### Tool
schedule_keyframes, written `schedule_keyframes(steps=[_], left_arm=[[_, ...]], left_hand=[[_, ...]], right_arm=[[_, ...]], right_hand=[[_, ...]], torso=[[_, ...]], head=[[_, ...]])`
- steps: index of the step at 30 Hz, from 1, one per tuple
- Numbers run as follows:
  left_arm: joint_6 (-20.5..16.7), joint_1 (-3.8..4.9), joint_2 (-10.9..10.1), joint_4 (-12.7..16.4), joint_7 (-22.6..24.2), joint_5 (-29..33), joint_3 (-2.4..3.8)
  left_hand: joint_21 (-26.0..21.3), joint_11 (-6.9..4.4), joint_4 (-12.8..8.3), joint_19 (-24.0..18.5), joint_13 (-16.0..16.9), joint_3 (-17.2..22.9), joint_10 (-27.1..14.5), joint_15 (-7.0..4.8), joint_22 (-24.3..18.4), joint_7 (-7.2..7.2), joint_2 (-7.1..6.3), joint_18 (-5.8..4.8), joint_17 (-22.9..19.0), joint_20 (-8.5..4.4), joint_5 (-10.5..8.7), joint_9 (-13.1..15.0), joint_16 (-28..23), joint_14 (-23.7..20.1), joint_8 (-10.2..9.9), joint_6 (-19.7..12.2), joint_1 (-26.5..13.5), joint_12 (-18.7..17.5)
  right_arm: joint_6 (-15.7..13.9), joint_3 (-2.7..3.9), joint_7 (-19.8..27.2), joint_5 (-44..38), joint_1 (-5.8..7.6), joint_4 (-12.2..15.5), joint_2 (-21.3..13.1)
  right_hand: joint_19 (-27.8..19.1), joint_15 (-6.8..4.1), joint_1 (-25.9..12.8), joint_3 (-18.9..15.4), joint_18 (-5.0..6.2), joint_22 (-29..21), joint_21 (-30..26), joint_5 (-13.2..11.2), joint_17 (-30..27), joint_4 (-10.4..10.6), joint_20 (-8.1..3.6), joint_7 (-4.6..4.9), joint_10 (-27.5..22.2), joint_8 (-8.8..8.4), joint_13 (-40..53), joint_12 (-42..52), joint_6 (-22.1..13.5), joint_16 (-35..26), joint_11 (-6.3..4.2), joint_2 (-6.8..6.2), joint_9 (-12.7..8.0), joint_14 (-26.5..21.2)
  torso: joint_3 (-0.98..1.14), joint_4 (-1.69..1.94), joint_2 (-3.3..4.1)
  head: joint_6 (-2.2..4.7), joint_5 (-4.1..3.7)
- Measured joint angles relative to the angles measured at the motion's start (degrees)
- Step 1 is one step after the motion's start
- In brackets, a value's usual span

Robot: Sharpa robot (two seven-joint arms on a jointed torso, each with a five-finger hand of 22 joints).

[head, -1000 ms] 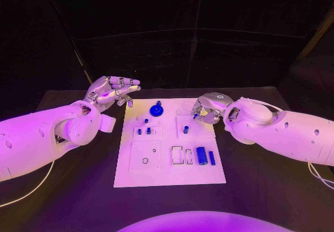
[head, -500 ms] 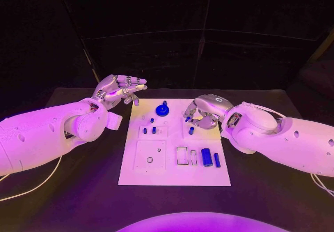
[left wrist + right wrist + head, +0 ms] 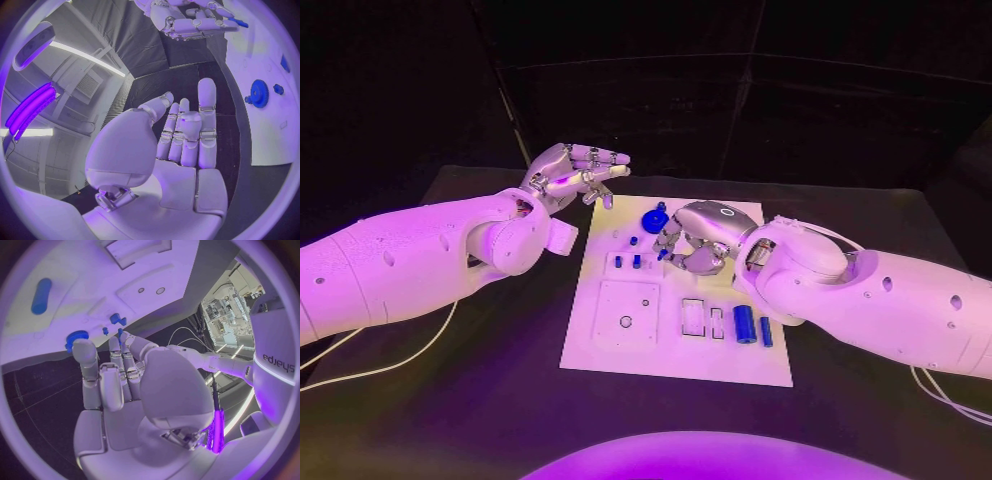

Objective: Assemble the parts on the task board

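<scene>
The white task board [image 3: 629, 348] lies in the middle of the black table. A blue gear [image 3: 653, 218] stands at its far end, two short blue pegs [image 3: 629, 261] stand nearer, and a blue cylinder [image 3: 744, 322] lies beside a thinner blue pin [image 3: 766, 331] on the right. My right hand [image 3: 692, 240] hangs over the board's far middle with its fingers curled down; the fingertips [image 3: 122, 337] hold a small blue peg [image 3: 664, 253], and nothing lies in its palm. My left hand [image 3: 574, 172] is raised off the board's far left corner, its palm [image 3: 181, 150] bare.
The board also carries a square plate with a round hole [image 3: 626, 321] and two narrow rectangular slots [image 3: 692, 317]. Black table surface [image 3: 473, 380] surrounds the board. A white cable [image 3: 387, 355] runs under my left arm.
The camera has shifted. My right hand has moved from the board's right edge inward over its far middle, towards the pegs. My left hand keeps its place and pose.
</scene>
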Motion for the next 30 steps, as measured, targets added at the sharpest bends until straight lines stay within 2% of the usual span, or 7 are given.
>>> schedule_keyframes(steps=[5,10,13,19,30], left_arm=[[-0.07,-0.02,0.17,-0.11,0.0,0.24,0.0],[-0.15,-0.02,0.41,-0.19,0.0,0.35,-0.01],[-0.17,-0.02,0.52,-0.25,0.0,0.4,-0.01],[-0.2,-0.02,0.7,-0.38,0.0,0.48,-0.01],[-0.22,-0.02,0.79,-0.45,0.0,0.54,0.0]], left_hand=[[-0.22,0.0,0.0,0.0,0.0,0.0,0.0,0.0,0.0,0.0,0.0,0.0,-0.05,0.0,0.0,-0.06,0.0,0.0,0.0,0.0,0.0,0.0],[-0.22,0.0,0.0,0.0,0.0,0.0,0.0,0.0,-0.08,0.0,0.0,0.0,-0.12,0.0,0.0,-0.06,0.0,0.0,0.0,0.0,0.0,0.0],[-0.21,0.0,0.0,0.0,0.0,0.0,0.0,0.0,-0.08,0.0,0.0,0.0,-0.12,0.0,0.0,-0.06,0.0,0.0,0.0,0.0,0.0,0.0],[-0.21,0.0,-0.17,0.0,0.0,-0.17,0.0,0.0,-0.13,0.0,0.0,0.0,-0.17,0.0,0.0,-0.06,0.0,0.0,0.0,0.0,0.0,0.0],[-0.21,0.0,-0.17,0.0,0.0,-0.17,0.0,0.0,-0.13,0.0,0.0,0.0,-0.17,0.0,0.0,-0.05,0.0,0.0,0.0,0.0,0.0,0.0]], right_arm=[[1.37,-0.28,0.51,0.39,-1.42,-1.26,2.02],[2.57,-1.34,0.8,0.47,-1.98,-2.15,3.25],[3.27,-1.6,0.92,0.47,-2.18,-2.64,3.85],[4.31,-1.79,1.07,0.39,-2.61,-3.21,4.4],[5.98,-2.17,1.31,0.19,-3.22,-3.32,5.06]], right_hand=[[0.0,0.0,0.0,0.0,0.0,0.0,0.0,0.0,0.0,0.0,0.0,0.0,0.0,0.0,-0.01,0.0,0.0,0.0,0.0,0.0,-0.01,0.0],[0.0,0.0,0.0,0.0,0.0,0.0,0.0,0.0,0.03,0.0,0.0,0.0,0.0,0.0,-0.01,0.0,-0.01,0.21,0.0,0.0,-0.03,0.0],[0.0,0.0,-0.23,0.0,0.0,0.0,0.0,0.0,0.12,0.0,0.0,-0.01,0.0,0.0,-0.01,0.0,-0.01,0.21,0.0,-0.23,-0.03,0.0],[0.0,0.0,-0.23,0.0,0.0,0.01,0.0,0.0,0.18,0.0,0.0,-0.01,0.0,0.0,-0.07,0.0,-0.01,0.21,0.0,-0.23,-0.04,0.0],[0.0,0.0,-0.46,0.0,0.0,-0.08,0.0,0.0,0.18,0.0,0.0,0.0,-0.01,0.0,-0.13,0.01,0.0,0.21,0.0,-0.46,-0.04,0.0]], torso=[[0.03,-0.07,0.0],[0.07,-0.1,-0.03],[0.07,-0.1,-0.03],[0.1,-0.13,-0.03],[0.1,-0.15,-0.03]], head=[[-0.34,0.8],[-0.62,1.38],[-0.78,1.61],[-0.99,2.1],[-1.44,2.31]])
